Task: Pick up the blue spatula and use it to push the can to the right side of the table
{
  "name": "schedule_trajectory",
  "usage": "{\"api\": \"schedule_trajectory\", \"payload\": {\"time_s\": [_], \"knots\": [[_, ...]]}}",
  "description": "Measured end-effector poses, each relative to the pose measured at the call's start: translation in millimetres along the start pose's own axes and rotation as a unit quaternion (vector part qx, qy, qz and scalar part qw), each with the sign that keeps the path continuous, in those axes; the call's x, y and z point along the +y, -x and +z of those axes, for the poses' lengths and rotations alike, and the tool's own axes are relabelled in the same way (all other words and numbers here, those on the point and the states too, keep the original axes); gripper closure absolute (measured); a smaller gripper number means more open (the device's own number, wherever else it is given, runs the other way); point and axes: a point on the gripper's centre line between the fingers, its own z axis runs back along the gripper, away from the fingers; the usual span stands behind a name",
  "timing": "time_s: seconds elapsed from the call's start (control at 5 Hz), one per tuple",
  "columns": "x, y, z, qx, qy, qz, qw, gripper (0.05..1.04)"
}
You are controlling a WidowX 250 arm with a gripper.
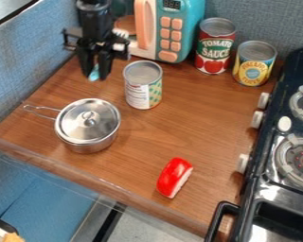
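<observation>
The black gripper [96, 74] hangs at the upper left, in front of the teal and pink toy microwave. A small light-blue piece [94, 73] shows at its lower end; whether it is held cannot be made out. To the gripper's right, an upright can [143, 90] with a pale patterned label stands on the wooden counter. Below the gripper sits a small steel pot [87, 124] with its lid on and its wire handle pointing left. A red and white toy piece [175, 177] lies near the counter's front.
The microwave [170, 33] stands against the back wall. Right of it are a tomato sauce can [215, 46] and a yellow-labelled can [254, 64]. A black stove [283, 156] with knobs and burners borders the counter [198, 123] on the right.
</observation>
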Motion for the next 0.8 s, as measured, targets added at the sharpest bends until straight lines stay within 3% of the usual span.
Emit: {"api": "schedule_trajectory", "payload": {"time_s": [0.4, 0.8], "knots": [[-15, 6, -32, 0.037, -0.016, -0.023, 0.9989, 0.757], [-69, 6, -25, 0.030, 0.002, -0.054, 0.9981, 0.758]]}}
